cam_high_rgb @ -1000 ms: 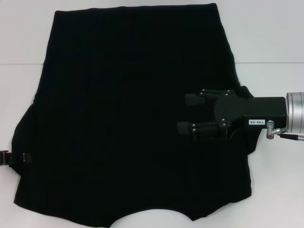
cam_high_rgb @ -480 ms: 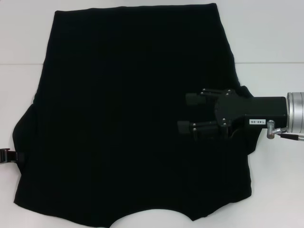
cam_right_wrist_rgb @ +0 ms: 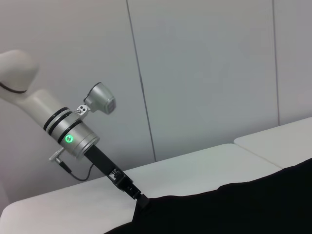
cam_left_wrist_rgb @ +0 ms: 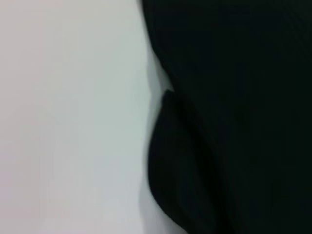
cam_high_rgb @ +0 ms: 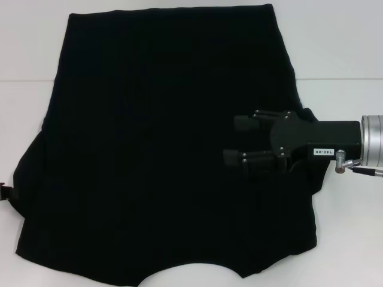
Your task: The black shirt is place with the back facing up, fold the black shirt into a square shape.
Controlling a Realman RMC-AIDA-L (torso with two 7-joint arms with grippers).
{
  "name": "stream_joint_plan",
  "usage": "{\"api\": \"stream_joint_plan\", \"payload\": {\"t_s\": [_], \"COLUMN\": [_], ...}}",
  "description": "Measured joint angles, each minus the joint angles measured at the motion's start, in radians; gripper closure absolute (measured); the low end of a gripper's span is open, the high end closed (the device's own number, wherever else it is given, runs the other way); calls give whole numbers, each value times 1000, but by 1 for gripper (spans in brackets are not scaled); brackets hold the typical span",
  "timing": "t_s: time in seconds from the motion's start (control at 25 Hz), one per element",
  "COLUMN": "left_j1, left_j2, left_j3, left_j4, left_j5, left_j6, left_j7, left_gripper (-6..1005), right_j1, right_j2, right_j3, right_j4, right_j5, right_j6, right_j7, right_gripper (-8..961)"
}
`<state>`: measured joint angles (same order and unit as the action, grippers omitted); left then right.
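Left hand [cam_high_rgb: 6, 192]: slim black hand on a grey-and-white arm, at the desk's left edge, only its tip in the head view, touching the left border of the shirt. In the right wrist view it [cam_right_wrist_rgb: 140, 200] reaches down at a slant and meets the raised cloth edge; its fingers are pinching it.

Desk [cam_high_rgb: 341, 48]: flat white surface, with a thin seam running from left to right across its far half. Bare strips show along the left edge, the far edge and the right edge.

Black shirt [cam_high_rgb: 161, 149]: large plain black soft-cloth T-shirt, spread flat over the middle of the desk. It covers most of the surface from near the far edge down to the near edge. The straight hem lies toward the far edge; the curved neckline cut lies at the near edge. The left sleeve bulges toward the left edge. In the left wrist view a rounded fold of the cloth [cam_left_wrist_rgb: 204, 146] lies on the white surface.

Right hand [cam_high_rgb: 236, 141]: black rigid two-finger hand on a black block with a silver wrist ring, coming in from the right edge. It hovers over the right half of the shirt, fingers spread apart and pointing toward the left edge, holding nothing.
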<state>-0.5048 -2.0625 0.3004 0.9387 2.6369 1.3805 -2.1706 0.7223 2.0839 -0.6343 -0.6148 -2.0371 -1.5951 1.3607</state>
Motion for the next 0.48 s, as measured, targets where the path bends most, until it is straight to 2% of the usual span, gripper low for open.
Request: {"api": "stream_joint_plan", "payload": {"t_s": [0.48], "left_j1": [6], "left_j2": [10], "left_j3": [-59], "left_j4": [43], "left_j5": [9], "left_j6": [-36], "left_j7": [9], "left_gripper": [1000], "right_j1": [-15], "right_j2": [2], "right_j3": [1], "right_j4": [8], "right_j5": [49], "right_j6": [9], "right_j7": [0], "right_gripper": [38]}}
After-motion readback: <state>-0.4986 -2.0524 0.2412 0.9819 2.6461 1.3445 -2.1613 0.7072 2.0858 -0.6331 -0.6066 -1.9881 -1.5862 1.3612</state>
